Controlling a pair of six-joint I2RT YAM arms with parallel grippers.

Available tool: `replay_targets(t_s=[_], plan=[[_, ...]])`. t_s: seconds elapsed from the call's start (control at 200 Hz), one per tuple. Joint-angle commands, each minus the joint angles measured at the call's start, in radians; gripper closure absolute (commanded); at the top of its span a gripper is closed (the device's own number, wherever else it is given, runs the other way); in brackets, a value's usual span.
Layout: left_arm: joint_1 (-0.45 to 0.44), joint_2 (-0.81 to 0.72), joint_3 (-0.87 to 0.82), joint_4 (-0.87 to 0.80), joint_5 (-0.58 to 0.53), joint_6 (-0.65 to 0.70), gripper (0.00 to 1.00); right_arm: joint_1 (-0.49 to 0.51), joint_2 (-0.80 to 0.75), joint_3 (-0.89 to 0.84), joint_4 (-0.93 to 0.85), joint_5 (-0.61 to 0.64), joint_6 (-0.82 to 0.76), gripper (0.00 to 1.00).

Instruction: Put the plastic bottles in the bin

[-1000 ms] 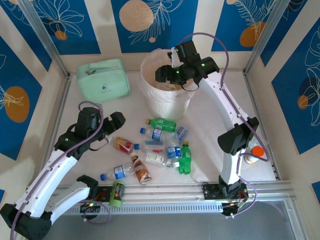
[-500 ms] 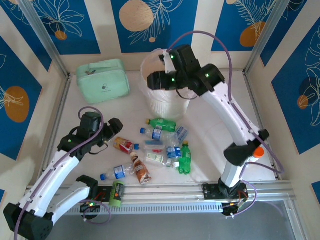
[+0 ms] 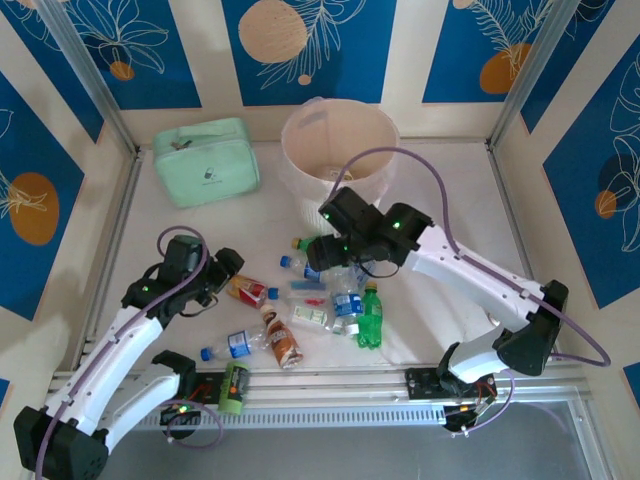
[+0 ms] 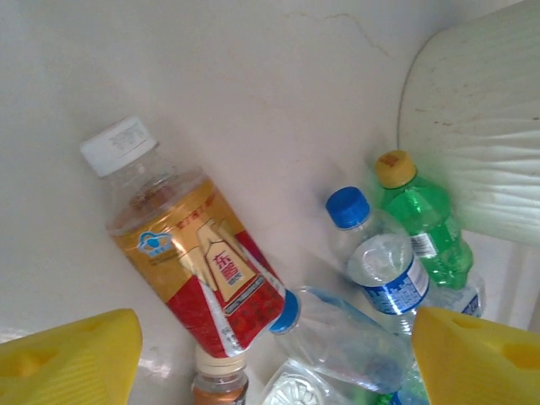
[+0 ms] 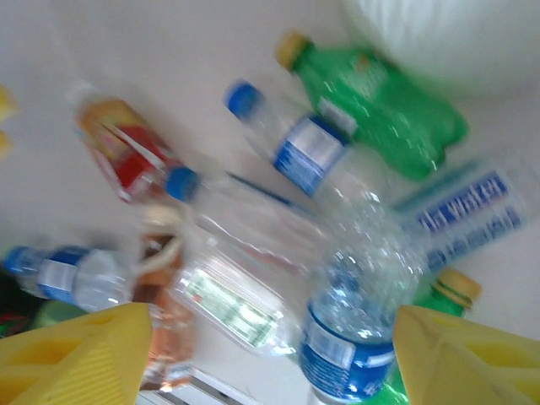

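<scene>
Bottles (image 3: 370, 320) lie heaped before the bin (image 3: 305, 195), perhaps touching it; pouch (image 3: 205, 162) left.

The table (image 3: 440, 190) is bare at its far right corner, and also between the mint-green pouch (image 3: 205, 160) in the far left corner and the bin (image 3: 350, 130) at mid far edge. The plastic bottles (image 3: 370, 318) crowd the middle toward the near edge, many touching. The right arm (image 3: 470, 275) slants over them from the near right corner.

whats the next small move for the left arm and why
Probably lower the left gripper onto the white-capped bottle with the red and gold label: its jaws stand open, empty, and that bottle lies on the table just ahead of them.
</scene>
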Motion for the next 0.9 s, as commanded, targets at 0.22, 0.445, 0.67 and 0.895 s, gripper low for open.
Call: replay_targets(t_s=[0.22,0.445,0.67,0.895], plan=[[0.011,-0.01,0.063,0.056,0.045,0.07,0.19,-0.031,-0.028,-0.253,0.042,-0.032,0.15,0.19],[0.013,-0.01,0.055,0.077,0.06,0.071,0.19,-0.058,0.005,-0.333,0.114,-0.111,0.145,0.19],[0.013,-0.001,0.033,0.103,0.074,0.05,0.2,-0.062,0.039,-0.343,0.124,-0.127,0.134,0.17],[0.015,0.002,0.045,0.102,0.075,0.057,0.2,-0.084,0.071,-0.358,0.149,-0.14,0.125,0.18]])
